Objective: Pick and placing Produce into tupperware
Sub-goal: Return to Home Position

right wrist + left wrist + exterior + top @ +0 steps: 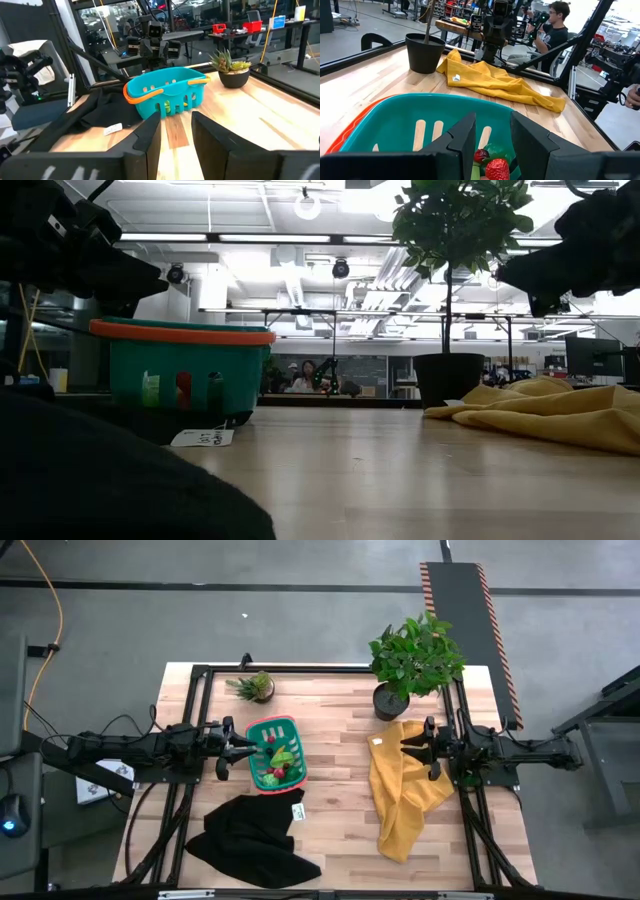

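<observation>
The produce [281,762], in red, green and yellow pieces, lay inside the teal basket [272,723] on the left half of the surface [340,820]. The left tool [240,745] hovered at the basket's rim, fingers apart and empty. The right tool [410,748], likewise spread and empty, hung over the yellow cloth [400,800]. The writing on the white tag [203,438] of the black cloth [250,835] was unreadable.

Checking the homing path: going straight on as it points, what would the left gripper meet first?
Likely the teal basket, right ahead of the left gripper; it may sit above the rim, though, and pass over.
</observation>
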Controlling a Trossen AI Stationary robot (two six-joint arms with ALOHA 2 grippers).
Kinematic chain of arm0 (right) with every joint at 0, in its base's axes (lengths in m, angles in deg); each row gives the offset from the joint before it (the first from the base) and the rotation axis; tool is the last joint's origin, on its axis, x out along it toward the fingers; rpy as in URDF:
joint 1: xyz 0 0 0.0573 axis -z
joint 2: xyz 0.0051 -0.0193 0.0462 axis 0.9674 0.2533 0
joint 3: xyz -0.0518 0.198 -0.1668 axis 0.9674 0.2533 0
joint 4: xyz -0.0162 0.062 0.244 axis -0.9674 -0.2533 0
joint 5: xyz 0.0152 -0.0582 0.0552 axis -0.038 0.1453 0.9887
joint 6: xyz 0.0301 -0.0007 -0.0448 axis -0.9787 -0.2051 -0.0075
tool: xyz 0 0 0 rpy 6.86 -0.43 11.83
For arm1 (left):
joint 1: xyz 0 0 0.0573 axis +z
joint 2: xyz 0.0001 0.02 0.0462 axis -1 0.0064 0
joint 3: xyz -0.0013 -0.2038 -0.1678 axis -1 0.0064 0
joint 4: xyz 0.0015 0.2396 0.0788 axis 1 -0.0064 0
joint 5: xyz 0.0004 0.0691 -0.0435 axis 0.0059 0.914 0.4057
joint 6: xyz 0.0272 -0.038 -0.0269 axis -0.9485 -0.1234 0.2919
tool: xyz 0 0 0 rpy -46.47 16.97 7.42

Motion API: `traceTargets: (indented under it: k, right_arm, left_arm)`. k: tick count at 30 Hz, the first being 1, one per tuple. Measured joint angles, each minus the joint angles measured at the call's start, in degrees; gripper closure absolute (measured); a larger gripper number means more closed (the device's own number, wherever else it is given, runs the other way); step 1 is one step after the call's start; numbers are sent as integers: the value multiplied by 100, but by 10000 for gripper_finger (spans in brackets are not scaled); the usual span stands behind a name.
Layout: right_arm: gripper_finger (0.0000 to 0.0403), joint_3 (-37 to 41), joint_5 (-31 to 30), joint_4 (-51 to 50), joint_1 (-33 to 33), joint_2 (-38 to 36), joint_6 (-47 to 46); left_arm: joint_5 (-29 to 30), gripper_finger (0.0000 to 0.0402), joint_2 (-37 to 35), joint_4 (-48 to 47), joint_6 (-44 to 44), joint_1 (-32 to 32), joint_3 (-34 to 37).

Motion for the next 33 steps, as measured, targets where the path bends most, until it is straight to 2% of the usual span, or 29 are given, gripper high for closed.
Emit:
traceTargets:
  k: [33]
  right_arm:
    - [304,4,0,2,-1,8,-193]
  left_arm:
    - [0,291,0,0,0,1,0]
